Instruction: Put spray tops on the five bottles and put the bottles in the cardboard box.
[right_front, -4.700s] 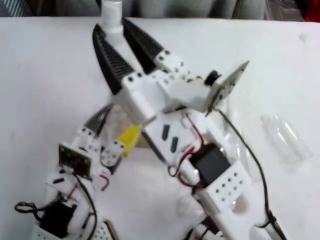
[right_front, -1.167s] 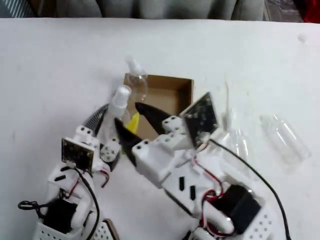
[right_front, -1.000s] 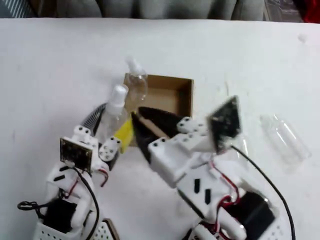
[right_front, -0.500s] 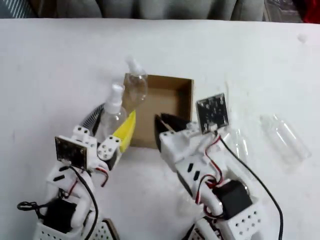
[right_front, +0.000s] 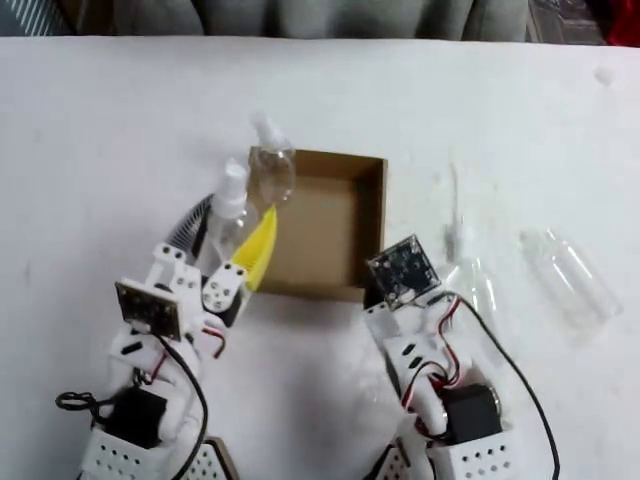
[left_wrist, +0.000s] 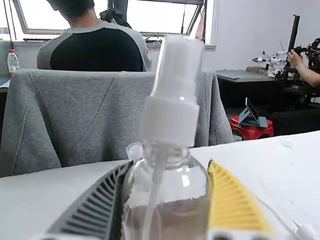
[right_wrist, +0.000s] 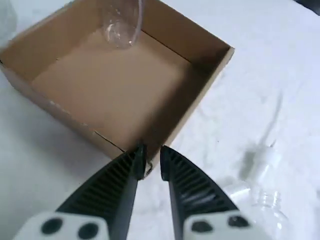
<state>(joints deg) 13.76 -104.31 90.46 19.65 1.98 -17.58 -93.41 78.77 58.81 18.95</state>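
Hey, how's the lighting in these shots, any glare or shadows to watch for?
Left wrist view: bright windows behind it backlight the held bottle. Right wrist view: one inner wall of the cardboard box sits in shadow. High view: the light is even, and the clear bottle lying on the white table barely stands out against it.

The right gripper (right_wrist: 151, 151) has drawn back from 12 o'clock, where its jaws stood wide around a white spray top, to the 5 o'clock corner of the cardboard box (right_front: 372, 215). Its jaws have narrowed to a slim gap with nothing between them. The box floor, covered by that arm before, now lies exposed. The left gripper (right_front: 238, 212) has nudged its capped bottle (right_front: 226, 228) slightly toward 12 o'clock.
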